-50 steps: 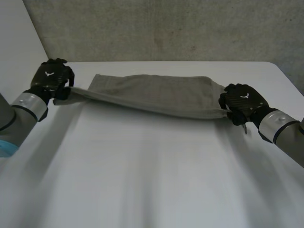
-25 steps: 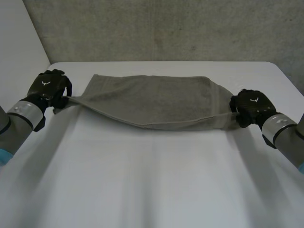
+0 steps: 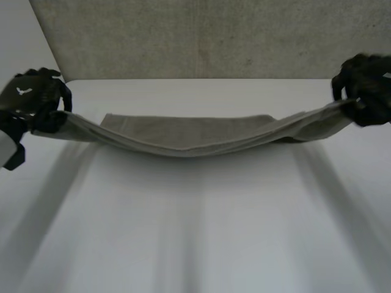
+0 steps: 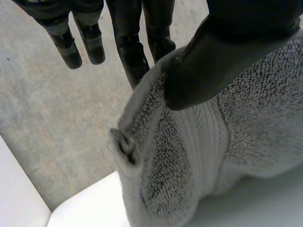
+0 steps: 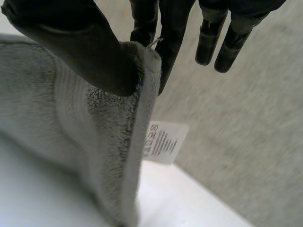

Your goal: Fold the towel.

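Note:
A grey towel [image 3: 195, 134] hangs stretched between my two hands above the white table [image 3: 195, 232], sagging in the middle, with its far part still lying on the table. My left hand [image 3: 33, 101] is raised at the far left and is shut on the towel's left corner. In the left wrist view its thumb [image 4: 208, 61] pinches the cloth [image 4: 189, 156] against the fingers [image 4: 137, 52]. My right hand [image 3: 366, 85] is raised at the far right, shut on the right corner. The right wrist view has its thumb [image 5: 80, 47] pressing the towel's edge [image 5: 94, 137], and a white label [image 5: 163, 142] hangs below.
A grey wall [image 3: 201, 36] runs behind the table's far edge. The table's near half lies bare in front of the towel.
Both hands have risen and moved apart, lifting the towel's near edge off the table and pulling it taut. The towel now hangs in a shallow curve.

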### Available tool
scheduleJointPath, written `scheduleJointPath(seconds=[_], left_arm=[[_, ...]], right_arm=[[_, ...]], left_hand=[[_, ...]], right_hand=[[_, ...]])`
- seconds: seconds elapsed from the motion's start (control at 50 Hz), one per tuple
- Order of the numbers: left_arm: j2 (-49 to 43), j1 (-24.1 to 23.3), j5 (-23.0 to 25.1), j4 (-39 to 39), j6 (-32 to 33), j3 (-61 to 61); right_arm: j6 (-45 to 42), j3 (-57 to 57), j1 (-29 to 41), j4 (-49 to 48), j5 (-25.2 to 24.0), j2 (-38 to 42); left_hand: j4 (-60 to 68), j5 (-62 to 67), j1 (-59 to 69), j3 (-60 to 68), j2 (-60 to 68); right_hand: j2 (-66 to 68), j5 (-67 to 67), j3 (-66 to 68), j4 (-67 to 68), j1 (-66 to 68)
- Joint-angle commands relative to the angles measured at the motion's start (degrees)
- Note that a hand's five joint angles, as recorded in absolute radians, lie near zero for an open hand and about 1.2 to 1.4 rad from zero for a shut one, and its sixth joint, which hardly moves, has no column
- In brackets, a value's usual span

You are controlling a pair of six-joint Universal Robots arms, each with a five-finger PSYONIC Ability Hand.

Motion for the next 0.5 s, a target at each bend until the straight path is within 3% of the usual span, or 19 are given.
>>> scheduleJointPath(seconds=[0.02,0.16,0.24,0.36,0.5], left_arm=[[8.39,3.55,3.77,-4.89,-4.44,-0.25],[5.41,3.82,3.59,-4.72,-5.07,0.63],[-3.45,2.59,2.80,-4.81,-4.80,4.13],[-12.76,0.40,0.70,-4.63,-4.80,9.66],[-23.75,-4.25,-3.16,-4.89,-4.80,22.30]], right_arm=[[4.34,-3.34,-5.21,2.05,-6.16,-5.97],[5.22,-6.15,-8.90,1.43,-8.98,-0.03],[3.02,-8.00,-7.50,2.14,-8.36,5.89],[-3.84,-9.76,-1.70,3.46,-2.47,13.10],[-7.62,-21.07,6.55,2.67,4.81,26.26]], left_hand=[[-3.76,4.45,5.47,-3.30,2.82],[-3.76,4.45,5.47,-3.30,2.82],[-3.76,4.45,5.47,-3.30,2.82],[-3.76,4.45,5.47,-3.30,2.82],[-3.76,4.45,5.47,-3.30,2.82]], right_hand=[[4.49,3.40,-3.01,-4.35,4.15],[4.49,3.40,-3.01,-4.35,4.15],[4.49,3.40,-3.01,-4.35,4.15],[4.49,3.40,-3.01,-4.35,4.15],[4.49,3.40,-3.01,-4.35,4.15]])
